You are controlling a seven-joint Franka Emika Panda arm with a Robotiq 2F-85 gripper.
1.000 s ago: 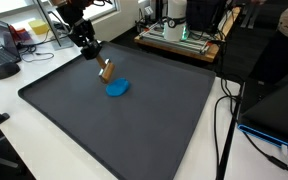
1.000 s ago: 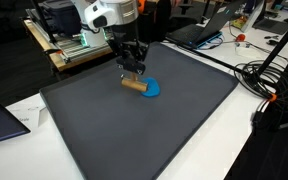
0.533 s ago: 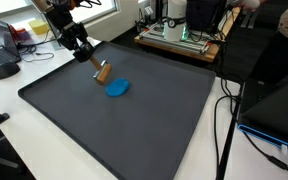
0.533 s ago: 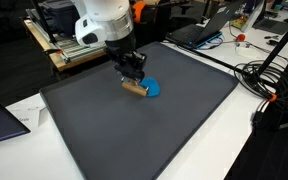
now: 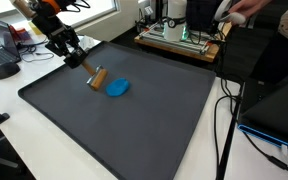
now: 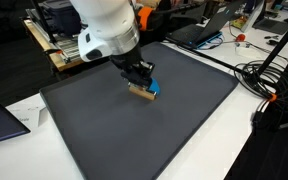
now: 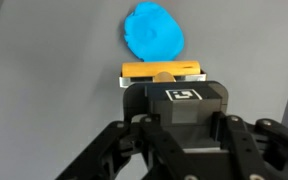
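Note:
My gripper (image 5: 72, 54) (image 6: 134, 72) (image 7: 181, 122) is shut on the black block (image 7: 184, 100) of a tool that carries a square black-and-white tag. The tool ends in a wooden bar (image 5: 98, 78) (image 6: 141, 92) (image 7: 164, 70), which is low over the dark grey mat (image 5: 134, 130) (image 6: 134, 140); I cannot tell whether it touches. A flat blue blob (image 5: 118, 88) (image 6: 154, 87) (image 7: 154, 32) lies on the mat just beyond the bar. In the wrist view no gap shows between bar and blob. The arm slants in from the mat's far corner.
The mat covers most of a white table (image 5: 24, 140). Past its far edge stand a tray with equipment (image 5: 179, 38), laptops (image 6: 209, 28) and cables (image 6: 269, 75). More cables hang beside the mat (image 5: 224, 120). A person's arm (image 5: 249, 8) shows at the back.
The arm has moved a short way across and slightly down with the tool still held. The wooden bar has shifted a little across the mat, staying next to the blue blob, which has not moved.

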